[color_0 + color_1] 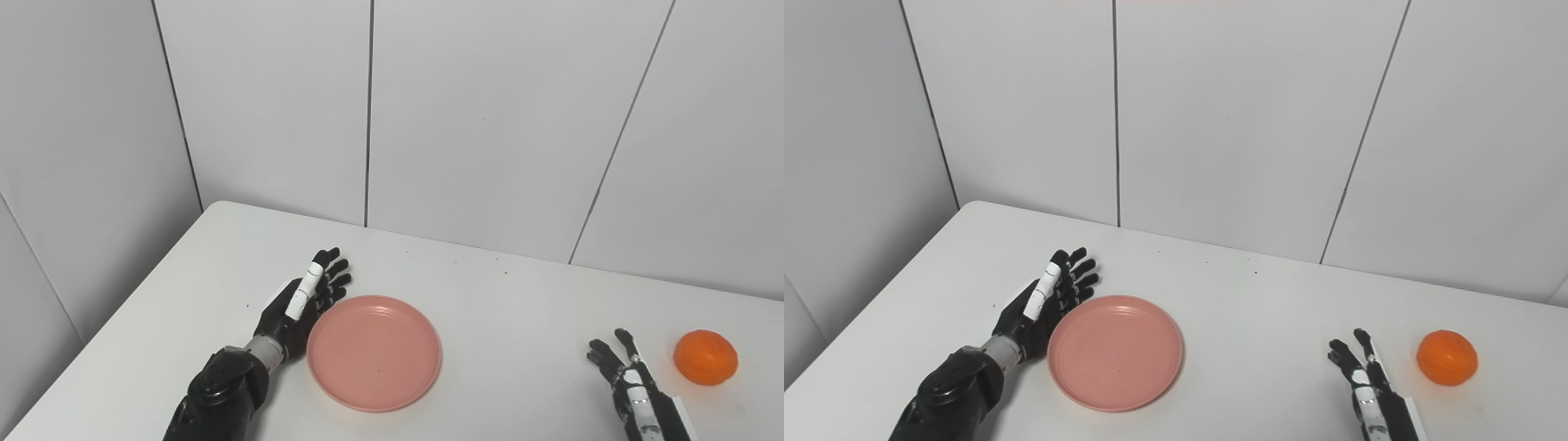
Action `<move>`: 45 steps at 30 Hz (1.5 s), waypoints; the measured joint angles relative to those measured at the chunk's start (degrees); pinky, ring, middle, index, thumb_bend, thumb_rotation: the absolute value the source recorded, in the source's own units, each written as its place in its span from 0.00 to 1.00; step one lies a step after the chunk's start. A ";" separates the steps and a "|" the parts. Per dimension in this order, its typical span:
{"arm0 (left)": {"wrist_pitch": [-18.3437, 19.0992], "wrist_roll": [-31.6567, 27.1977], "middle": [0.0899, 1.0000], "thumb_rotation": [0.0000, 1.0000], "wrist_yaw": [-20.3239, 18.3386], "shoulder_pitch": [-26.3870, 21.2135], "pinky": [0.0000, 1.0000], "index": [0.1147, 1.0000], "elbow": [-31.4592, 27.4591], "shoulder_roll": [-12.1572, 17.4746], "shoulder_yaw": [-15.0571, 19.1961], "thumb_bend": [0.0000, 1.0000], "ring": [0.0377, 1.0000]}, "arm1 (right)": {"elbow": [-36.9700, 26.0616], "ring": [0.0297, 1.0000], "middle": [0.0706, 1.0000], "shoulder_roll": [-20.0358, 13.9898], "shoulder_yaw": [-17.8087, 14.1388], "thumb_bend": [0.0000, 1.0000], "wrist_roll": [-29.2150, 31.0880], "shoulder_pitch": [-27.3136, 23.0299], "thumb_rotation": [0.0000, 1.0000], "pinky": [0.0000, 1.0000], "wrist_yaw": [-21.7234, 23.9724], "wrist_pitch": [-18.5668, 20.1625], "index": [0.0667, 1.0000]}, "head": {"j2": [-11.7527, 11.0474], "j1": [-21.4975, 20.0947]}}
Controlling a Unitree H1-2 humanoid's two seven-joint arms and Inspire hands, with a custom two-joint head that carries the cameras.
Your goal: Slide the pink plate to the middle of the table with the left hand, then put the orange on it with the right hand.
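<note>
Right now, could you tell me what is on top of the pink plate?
Nothing: the plate is bare, all its top in view. The orange sits on the table, apart, at the right.

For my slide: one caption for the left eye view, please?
Left hand beside pink plate; open right hand near orange.

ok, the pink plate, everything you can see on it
The pink plate is round, shallow, matte and plastic-looking, with a raised rim and faint rings inside. It is empty and lies flat, upright, on the white table, left of centre. The left hand, open, stands against its left rim; contact looks likely.
</note>
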 measured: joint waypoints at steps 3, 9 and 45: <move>0.29 -1.22 1.00 0.83 1.57 -0.01 1.00 1.00 -0.22 -2.22 1.41 0.88 1.00 | -0.23 0.88 0.86 0.11 0.29 0.75 -0.02 0.08 0.86 0.99 0.00 0.49 0.97 | 0.27 -0.62; 0.25 -1.46 1.00 0.86 1.95 -0.15 1.00 1.00 -0.22 -3.32 1.43 0.84 1.00 | -0.73 0.87 0.86 0.47 1.07 0.75 -0.97 0.22 0.86 0.97 -0.30 1.02 0.97 | 2.63 -5.18; 7.31 -4.72 1.00 0.86 6.60 -0.85 1.00 1.00 -8.92 -11.20 2.64 0.80 1.00 | -12.33 0.86 0.85 4.67 4.94 0.77 -5.61 1.80 0.86 0.97 -3.78 11.61 0.96 | 11.25 -18.02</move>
